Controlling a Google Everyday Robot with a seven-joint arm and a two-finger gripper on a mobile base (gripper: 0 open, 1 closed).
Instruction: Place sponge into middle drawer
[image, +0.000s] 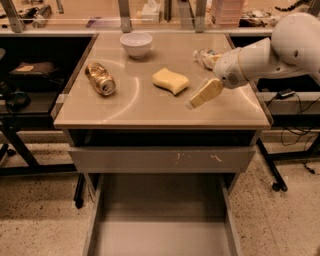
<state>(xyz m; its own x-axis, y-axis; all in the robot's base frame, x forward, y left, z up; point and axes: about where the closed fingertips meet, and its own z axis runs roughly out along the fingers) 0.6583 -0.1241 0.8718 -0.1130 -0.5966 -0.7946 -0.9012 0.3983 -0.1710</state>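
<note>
The pale yellow sponge (170, 80) lies flat on the tabletop, right of centre. My gripper (195, 101) hangs on the white arm coming in from the right. It points down and to the left, just right of the sponge and slightly nearer the front edge, a short gap away from it and holding nothing. The middle drawer (160, 227) is pulled out below the table. Its grey floor is bare.
A crushed gold can (100, 78) lies on the table's left side. A white bowl (136, 44) stands at the back. A clear plastic bottle lies behind the arm. A shut drawer front with white scuffs (160, 159) sits above the open drawer. Dark shelving flanks both sides.
</note>
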